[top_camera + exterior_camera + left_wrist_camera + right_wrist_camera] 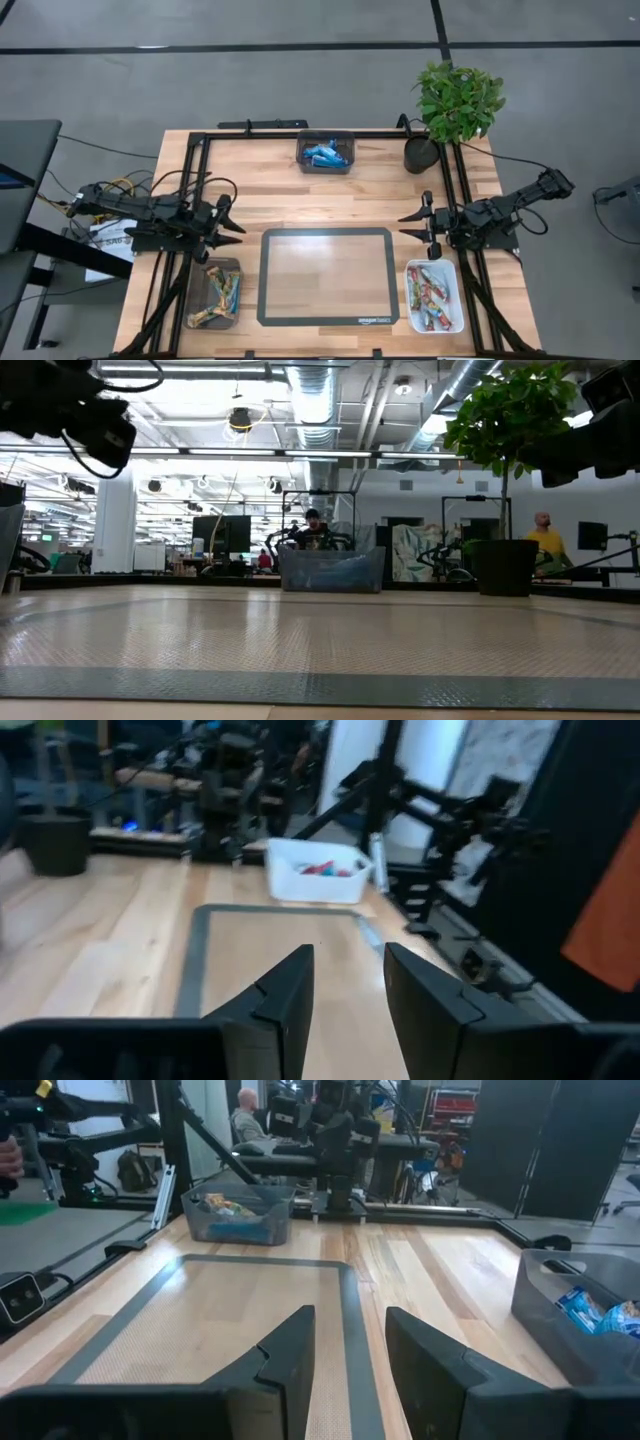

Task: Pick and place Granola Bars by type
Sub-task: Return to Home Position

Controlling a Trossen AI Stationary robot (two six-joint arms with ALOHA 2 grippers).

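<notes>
The granola bars lie sorted in three small trays. Blue bars [324, 155] fill the dark tray [303, 163] at the far edge. Yellow-gold bars [217, 293] sit in the grey tray [196, 300] at the near left. Red multicoloured bars [431, 293] sit in the white tray [455, 300] at the near right. My left gripper [236, 222] hovers open over the table's left side, pointing right; in its wrist view [348, 982] the white tray [312, 885] lies ahead. My right gripper [408, 225] hovers open at the right, pointing left [350, 1342].
A grey-framed mat [325, 277] covers the near middle of the table between the grippers. A potted plant [455, 100] in a dark pot [420, 153] stands at the far right corner. Black rails [200, 150] frame the table. People are in the room behind [543, 535].
</notes>
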